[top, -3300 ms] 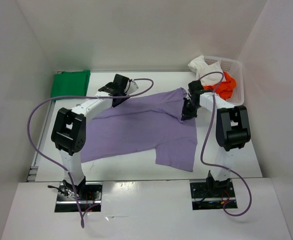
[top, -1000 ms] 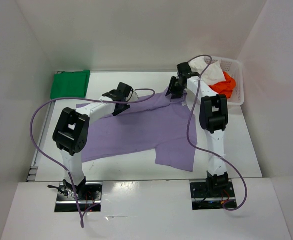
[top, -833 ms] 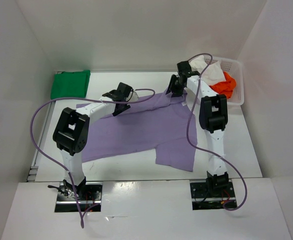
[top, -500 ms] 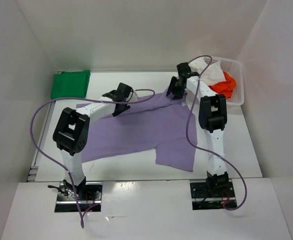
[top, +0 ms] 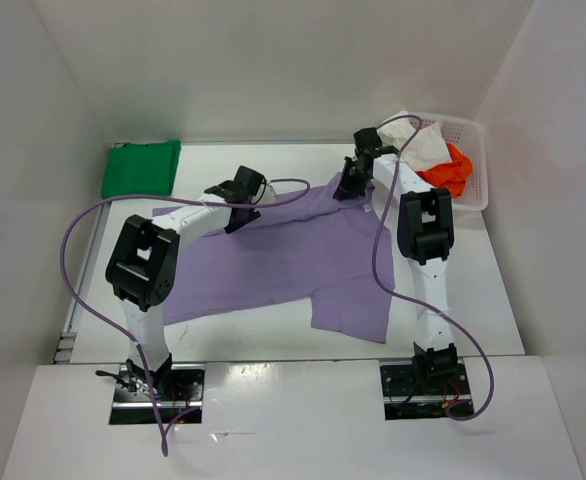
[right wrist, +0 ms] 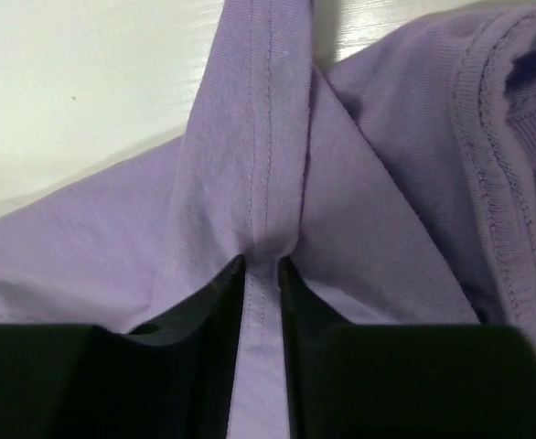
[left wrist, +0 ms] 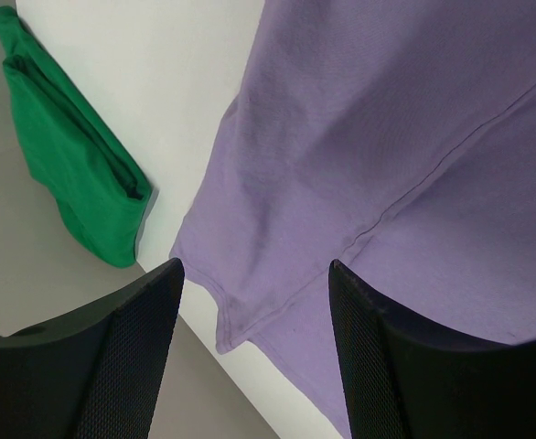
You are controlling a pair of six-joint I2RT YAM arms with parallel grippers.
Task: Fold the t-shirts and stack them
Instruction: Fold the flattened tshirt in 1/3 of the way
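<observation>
A lavender-purple t-shirt [top: 283, 255] lies spread across the table. My right gripper [top: 350, 186] is at its far right corner, near the collar, shut on a pinched fold of the purple cloth [right wrist: 263, 229]. Over the shirt's far left edge hangs my left gripper [top: 235, 215], open, with the shirt's sleeve hem [left wrist: 227, 320] below its fingers and nothing between them. A folded green t-shirt [top: 140, 167] lies at the far left corner, also in the left wrist view [left wrist: 76, 174]. An orange-red t-shirt [top: 451, 170] and a white t-shirt [top: 413, 135] sit bunched in the basket.
A white plastic mesh basket [top: 478, 160] stands at the far right corner. White walls enclose the table on three sides. Purple cables loop from both arms above the table.
My right gripper has closed onto the purple shirt's fold near the collar, after moving across the table. The left arm has not moved.
</observation>
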